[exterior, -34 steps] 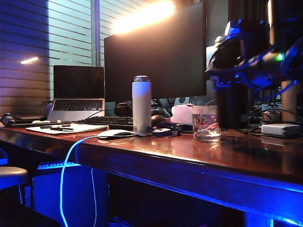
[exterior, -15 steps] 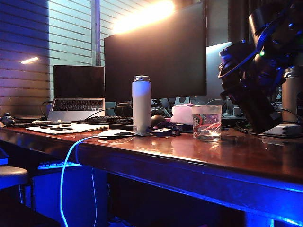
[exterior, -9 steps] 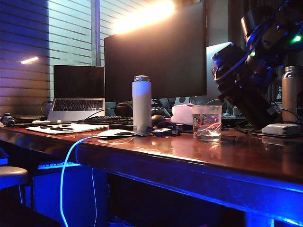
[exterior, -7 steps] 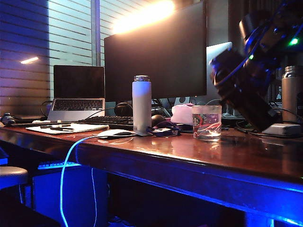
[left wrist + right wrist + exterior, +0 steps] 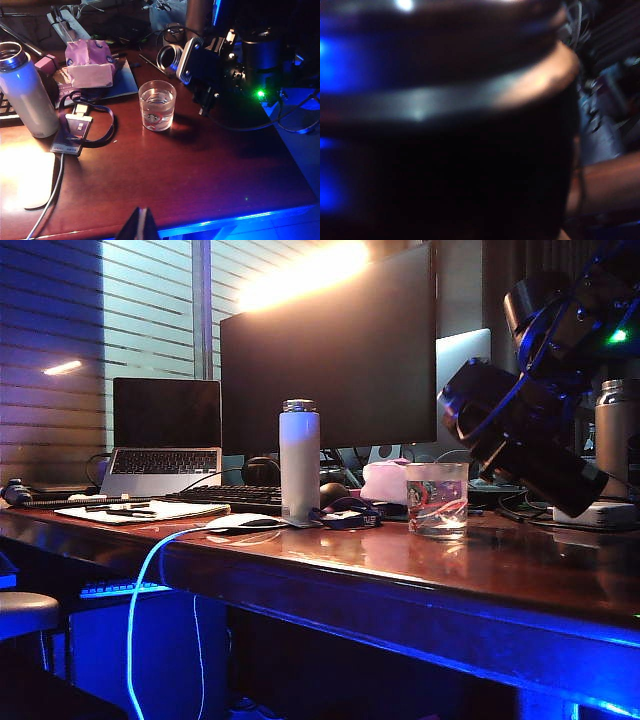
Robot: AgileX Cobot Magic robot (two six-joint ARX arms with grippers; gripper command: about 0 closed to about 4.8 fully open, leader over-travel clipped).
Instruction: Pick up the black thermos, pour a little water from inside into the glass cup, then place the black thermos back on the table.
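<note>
The left gripper [image 5: 141,223] hangs pinched together over the table [image 5: 420,570] front edge, the glass cup [image 5: 436,499] stands beyond, and the right gripper [image 5: 202,75] clasps the tilted black thermos [image 5: 525,440] above it.

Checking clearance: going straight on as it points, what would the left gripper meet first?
The left gripper, over the near edge, probably passes above the clear printed glass cup and first meets the things at the back of the reddish-brown wooden table; depth unclear.
</note>
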